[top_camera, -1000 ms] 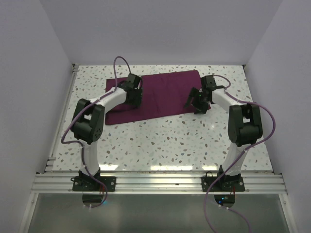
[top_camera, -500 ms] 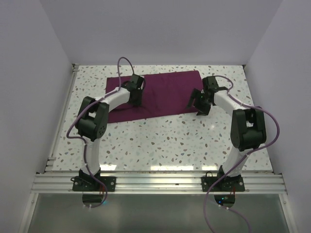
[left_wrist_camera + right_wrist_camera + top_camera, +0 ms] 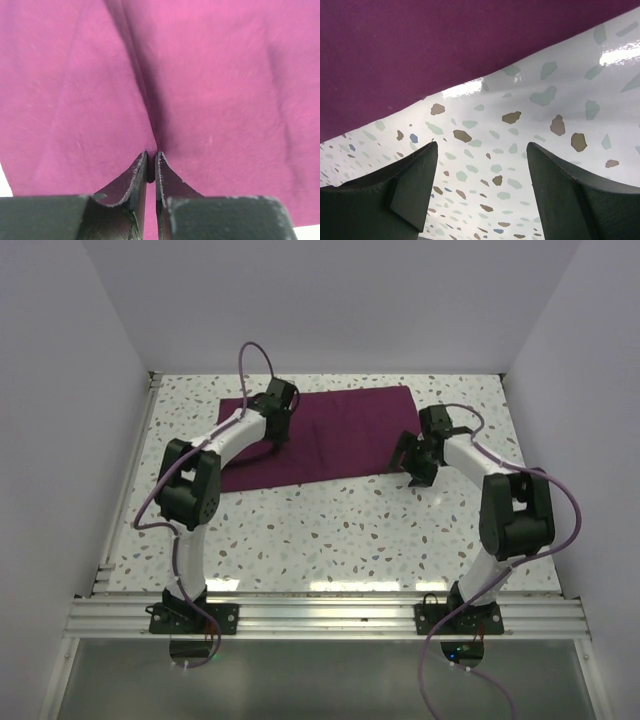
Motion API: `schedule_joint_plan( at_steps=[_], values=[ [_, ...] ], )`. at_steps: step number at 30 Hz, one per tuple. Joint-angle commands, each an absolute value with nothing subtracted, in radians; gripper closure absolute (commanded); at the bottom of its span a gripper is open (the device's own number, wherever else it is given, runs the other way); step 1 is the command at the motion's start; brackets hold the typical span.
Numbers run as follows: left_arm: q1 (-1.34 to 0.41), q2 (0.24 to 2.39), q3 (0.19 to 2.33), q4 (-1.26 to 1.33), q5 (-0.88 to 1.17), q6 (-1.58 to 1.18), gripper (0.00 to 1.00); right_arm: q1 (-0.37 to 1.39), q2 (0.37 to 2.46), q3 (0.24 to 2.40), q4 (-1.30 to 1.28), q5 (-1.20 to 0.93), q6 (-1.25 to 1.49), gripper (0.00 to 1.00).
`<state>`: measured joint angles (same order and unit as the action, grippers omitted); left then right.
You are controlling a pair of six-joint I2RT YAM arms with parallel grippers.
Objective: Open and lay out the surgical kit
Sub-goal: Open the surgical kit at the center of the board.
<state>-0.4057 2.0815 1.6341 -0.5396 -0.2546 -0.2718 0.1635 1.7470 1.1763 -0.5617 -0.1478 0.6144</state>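
The surgical kit shows only as a dark purple cloth wrap (image 3: 345, 430) lying folded flat on the far half of the speckled table (image 3: 330, 530). My left gripper (image 3: 274, 432) is down on the wrap's left part. In the left wrist view its jaws (image 3: 151, 156) are shut on a thin raised ridge of the cloth (image 3: 220, 90). My right gripper (image 3: 414, 466) hangs open just off the wrap's near right corner. In the right wrist view its fingers (image 3: 482, 146) stand wide apart over bare table, with the cloth edge (image 3: 445, 45) just beyond them.
White walls close the table on the left, back and right. A metal rail (image 3: 330, 615) runs along the near edge, where both arm bases are bolted. Purple cables loop off both arms.
My left gripper has shifted a little toward the back and closed from open onto a fold of the cloth. My right gripper has drifted slightly right and toward the near side, still open.
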Motion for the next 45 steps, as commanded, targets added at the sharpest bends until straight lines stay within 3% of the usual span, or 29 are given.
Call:
schedule_joint_plan(
  at_steps=[1, 5, 10, 13, 15, 18, 21, 25, 28, 33, 35, 36, 45],
  values=[
    [-0.396, 2.065, 1.718, -0.569, -0.281, -0.262, 0.87, 0.166, 1.677, 1.183, -0.568, -0.115, 0.629, 0.24],
    [-0.394, 2.062, 1.727, -0.577, -0.268, -0.270, 1.00, 0.167, 1.661, 1.218, -0.612, -0.091, 0.615, 0.24],
    [-0.396, 2.019, 1.663, -0.534, -0.227, -0.270, 1.00, 0.167, 1.625, 1.328, -0.687, -0.043, 0.614, 0.23],
    [-0.405, 1.979, 1.649, -0.535, -0.227, -0.259, 1.00, 0.167, 1.531, 1.397, -0.748, 0.015, 0.635, 0.19],
    [-0.414, 1.954, 1.640, -0.540, -0.212, -0.239, 1.00, 0.167, 1.461, 1.417, -0.776, 0.064, 0.658, 0.08],
    [-0.462, 1.890, 1.609, -0.563, -0.129, -0.175, 1.00, 0.166, 1.301, 1.404, -0.794, 0.087, 0.698, 0.04],
    [-0.578, 1.792, 1.521, -0.621, -0.077, -0.137, 1.00, 0.166, 1.132, 1.344, -0.821, 0.087, 0.780, 0.03],
    [-0.878, 1.500, 1.317, -0.675, -0.124, -0.265, 1.00, 0.166, 0.921, 1.264, -0.882, 0.107, 0.833, 0.02],
    [-1.145, 1.279, 1.158, -0.721, -0.104, -0.478, 1.00, 0.166, 0.804, 1.275, -0.983, 0.121, 0.831, 0.02],
    [-1.549, 1.050, 0.976, -0.922, -0.276, -1.148, 1.00, 0.166, 0.632, 1.221, -1.068, 0.085, 0.844, 0.02],
    [-1.686, 0.983, 0.922, -0.972, -0.304, -1.347, 0.19, 0.166, 0.603, 1.204, -1.081, 0.040, 0.848, 0.02],
    [-1.712, 0.973, 0.890, -0.980, -0.313, -1.380, 0.01, 0.166, 0.591, 1.186, -1.078, 0.025, 0.856, 0.02],
    [-1.752, 1.134, 1.147, -1.318, -0.607, -1.554, 0.00, 0.166, 0.592, 1.238, -1.120, -0.017, 0.812, 0.02]
  ],
)
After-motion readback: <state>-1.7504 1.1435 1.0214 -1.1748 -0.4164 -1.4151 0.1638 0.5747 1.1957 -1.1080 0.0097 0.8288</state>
